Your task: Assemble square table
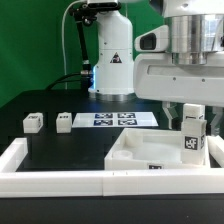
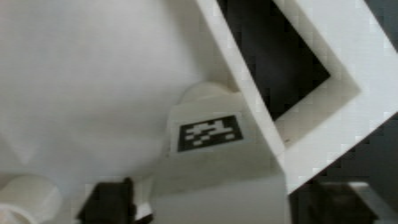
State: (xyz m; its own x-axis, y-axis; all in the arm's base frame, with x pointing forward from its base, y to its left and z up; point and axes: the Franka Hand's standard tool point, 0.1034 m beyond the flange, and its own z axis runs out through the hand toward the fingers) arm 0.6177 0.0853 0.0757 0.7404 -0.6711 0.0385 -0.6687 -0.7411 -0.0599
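The white square tabletop slab (image 1: 150, 160) lies at the front on the exterior view's right, raised rim up. My gripper (image 1: 196, 118) hangs over the slab's far-right corner, opening around a white block leg (image 1: 193, 142) with its tag facing the camera. In the wrist view the same leg (image 2: 217, 135) fills the space between my dark fingers (image 2: 112, 202), with the slab (image 2: 89, 80) and its rim (image 2: 267, 60) beneath. My gripper there (image 2: 222, 208) is letting go of the leg. Two more legs (image 1: 32, 122) (image 1: 64, 120) stand on the black table on the exterior view's left.
The marker board (image 1: 115, 119) lies flat behind the slab, in front of the robot base (image 1: 110, 60). A long white border wall (image 1: 55, 172) runs along the front and up the left side, touching the slab's front edge.
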